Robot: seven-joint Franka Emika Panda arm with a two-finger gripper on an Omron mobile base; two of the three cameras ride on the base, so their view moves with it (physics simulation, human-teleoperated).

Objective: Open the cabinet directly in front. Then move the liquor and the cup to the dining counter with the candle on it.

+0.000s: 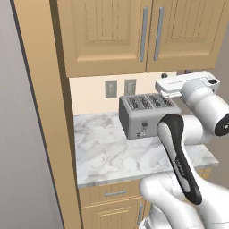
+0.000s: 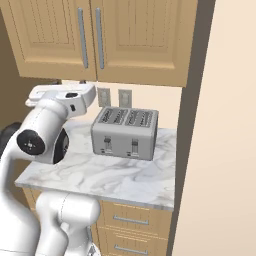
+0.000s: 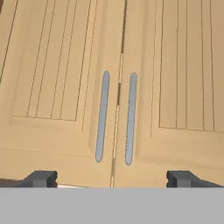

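Note:
The cabinet (image 1: 107, 36) hangs straight ahead with both panelled doors shut. Its two long silver bar handles (image 3: 102, 116) stand side by side at the centre seam, also seen as handles (image 1: 144, 33) and handles (image 2: 82, 37). My gripper (image 3: 111, 179) is open and empty, aimed at the lower part of the doors, a little short of them. From the base, the gripper (image 1: 175, 74) hovers just under the cabinet's bottom edge, above the counter; the gripper (image 2: 60, 90) sits at the left. The liquor and the cup are hidden. The dining counter and the candle are out of view.
A silver four-slot toaster (image 1: 145, 114) stands on the short marble counter (image 1: 112, 156) below the cabinet. Two wall outlets (image 1: 120, 88) sit behind it. Small drawers (image 2: 131, 220) lie under the counter. A tall wood panel (image 1: 42, 112) bounds the left side.

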